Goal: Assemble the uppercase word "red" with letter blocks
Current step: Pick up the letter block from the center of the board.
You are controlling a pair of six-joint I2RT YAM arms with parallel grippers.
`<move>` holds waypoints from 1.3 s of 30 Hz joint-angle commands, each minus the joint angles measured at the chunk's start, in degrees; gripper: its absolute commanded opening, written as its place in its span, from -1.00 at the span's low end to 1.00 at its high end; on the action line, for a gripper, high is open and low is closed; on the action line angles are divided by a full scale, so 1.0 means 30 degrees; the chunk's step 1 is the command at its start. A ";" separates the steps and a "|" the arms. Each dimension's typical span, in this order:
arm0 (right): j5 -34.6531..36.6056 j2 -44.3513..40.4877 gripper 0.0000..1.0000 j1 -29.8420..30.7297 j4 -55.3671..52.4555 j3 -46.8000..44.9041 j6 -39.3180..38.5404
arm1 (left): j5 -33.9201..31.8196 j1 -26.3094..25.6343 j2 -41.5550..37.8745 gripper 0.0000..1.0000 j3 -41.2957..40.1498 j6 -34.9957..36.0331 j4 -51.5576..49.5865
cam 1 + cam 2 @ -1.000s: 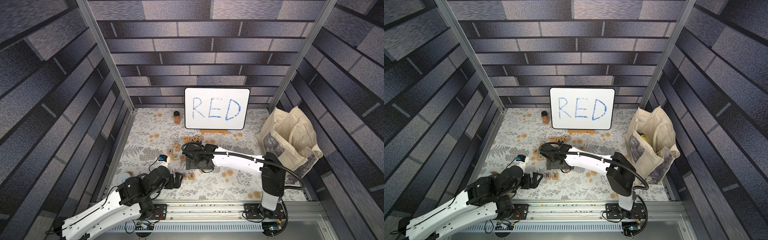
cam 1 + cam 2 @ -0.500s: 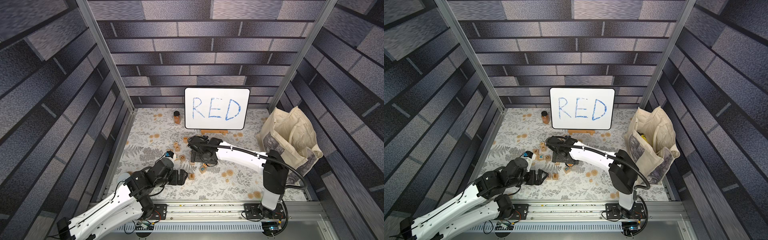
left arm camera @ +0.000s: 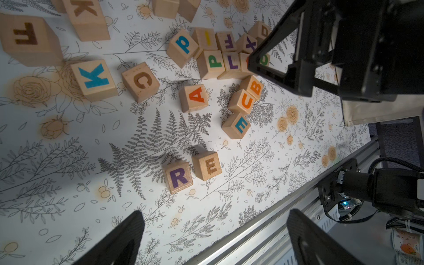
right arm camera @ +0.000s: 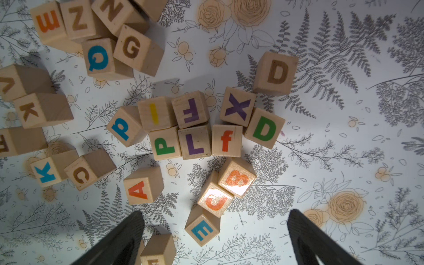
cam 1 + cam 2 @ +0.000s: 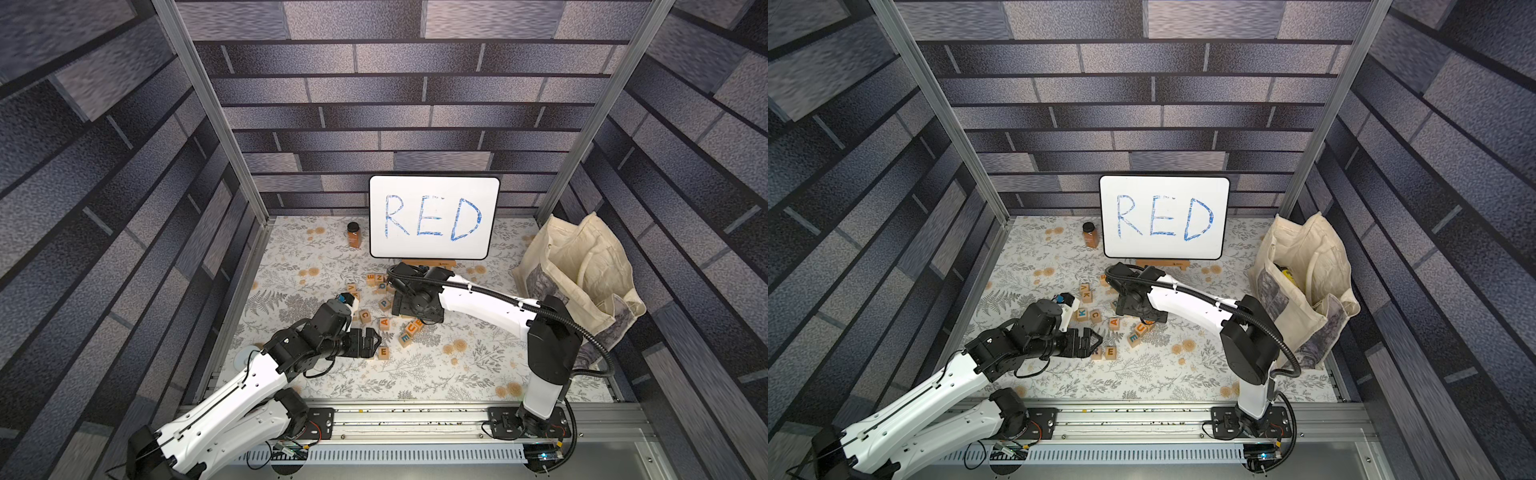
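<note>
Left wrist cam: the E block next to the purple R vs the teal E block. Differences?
Letter colour: the orange E block is printed brownish orange, the teal E block teal. Neighbours: the orange one sits beside the purple R block, starting the word; the teal one ends a slanted line with the U block and B block. Shared: pale wooden cubes, E facing up, neither gripped.
</note>
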 commanded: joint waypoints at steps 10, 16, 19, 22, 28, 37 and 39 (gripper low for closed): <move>-0.0479 -0.0348 0.96 -0.1591 -0.0572 -0.0507 -0.0210 | 0.1640 0.0966 0.3073 1.00 0.1540 0.1697 0.2099; -0.0840 -0.0117 0.88 -0.2352 -0.0258 -0.0652 -0.0549 | 0.1830 0.1195 0.4198 1.00 0.2035 0.1964 0.2564; -0.1099 0.0024 0.83 -0.2669 0.0051 -0.0870 -0.0663 | 0.1984 0.1283 0.4703 1.00 0.2246 0.2052 0.2737; -0.1277 0.0240 0.78 -0.2913 0.0138 -0.0975 -0.0751 | 0.2159 0.1432 0.5219 1.00 0.2514 0.2195 0.2846; -0.1541 0.0622 0.58 -0.3410 0.0451 -0.1144 -0.0873 | 0.2616 0.1884 0.6145 1.00 0.2957 0.2514 0.2999; -0.2042 0.1204 0.26 -0.3904 0.0908 -0.1414 -0.1095 | 0.3297 0.2448 0.7522 1.00 0.3593 0.2839 0.3215; -0.2153 0.1310 0.21 -0.3945 0.0953 -0.1445 -0.1127 | 0.3378 0.2509 0.7818 1.00 0.3799 0.2949 0.3244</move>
